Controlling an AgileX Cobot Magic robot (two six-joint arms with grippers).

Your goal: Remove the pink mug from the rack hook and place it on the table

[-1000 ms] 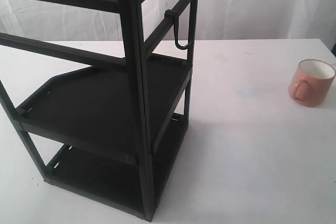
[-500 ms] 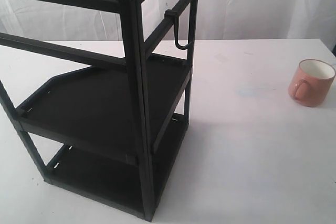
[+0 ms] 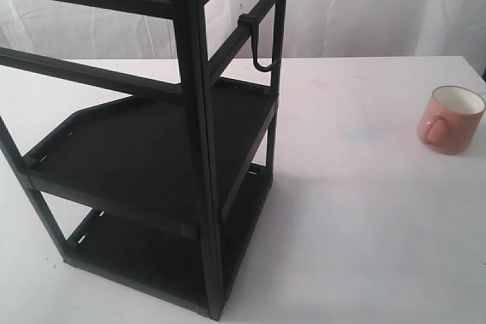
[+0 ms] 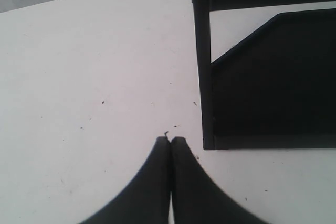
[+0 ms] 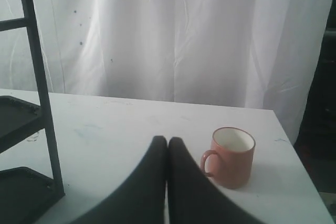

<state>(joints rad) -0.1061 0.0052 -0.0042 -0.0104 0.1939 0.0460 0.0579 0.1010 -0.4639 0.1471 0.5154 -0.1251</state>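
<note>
The pink mug [image 3: 449, 120] stands upright on the white table [image 3: 357, 210] at the far right, mouth up, handle toward the rack; it also shows in the right wrist view [image 5: 232, 156]. The rack hook [image 3: 257, 45] hangs bare from the upper rail of the black rack [image 3: 159, 149]. My right gripper [image 5: 167, 140] is shut with nothing in it, fingertips pressed together, well back from the mug's handle and high above the table. My left gripper [image 4: 170, 141] is shut and empty above bare tabletop beside a corner of the rack [image 4: 262, 77]. Neither arm shows in the exterior view.
A white curtain [image 3: 364, 5] hangs behind the table. The rack's post and shelves [image 5: 31, 129] show at the side of the right wrist view. The table's far right edge [image 5: 294, 145] runs close behind the mug.
</note>
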